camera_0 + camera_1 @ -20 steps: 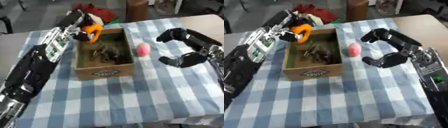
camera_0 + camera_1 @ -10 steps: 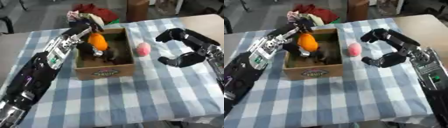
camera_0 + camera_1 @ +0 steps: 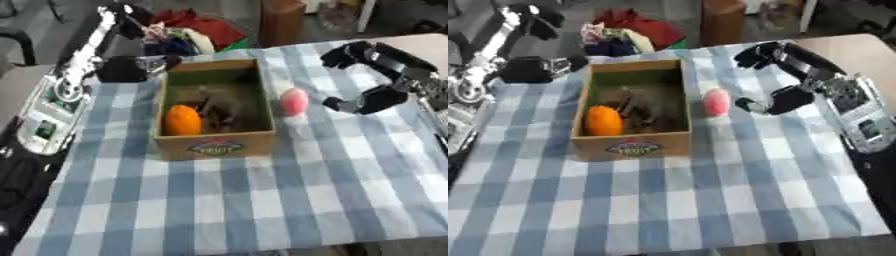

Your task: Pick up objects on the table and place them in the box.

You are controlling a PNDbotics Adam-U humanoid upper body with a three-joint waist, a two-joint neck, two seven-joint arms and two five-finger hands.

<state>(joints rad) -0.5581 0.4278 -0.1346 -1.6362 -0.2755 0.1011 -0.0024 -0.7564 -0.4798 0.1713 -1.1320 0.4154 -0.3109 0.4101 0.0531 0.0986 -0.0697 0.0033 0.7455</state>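
Now lying in the box [image 3: 217, 145], at its left near corner beside some dark contents: the orange [image 3: 182, 120], no longer held above the opening as half a second ago. Withdrawn up and to the far left of the box: the left hand [image 3: 129, 12], empty; its fingers are apart. Just right of the box, a small gap away from its outer wall, resting on the checked cloth of the desk [image 3: 262, 200]: a pink egg-shaped object [image 3: 293, 101], not yet picked up. Right of that, near the pink object but apart from it: the right hand [image 3: 785, 75], fingers curved and spread in a wide claw, clamped on nothing.

Likely risks from here: nudging the rounded pink object so that it rolls along the cloth, away from the box or toward the desk edge; pinching it against the cardboard wall and shoving the box; catching the box rim on the lift over it.
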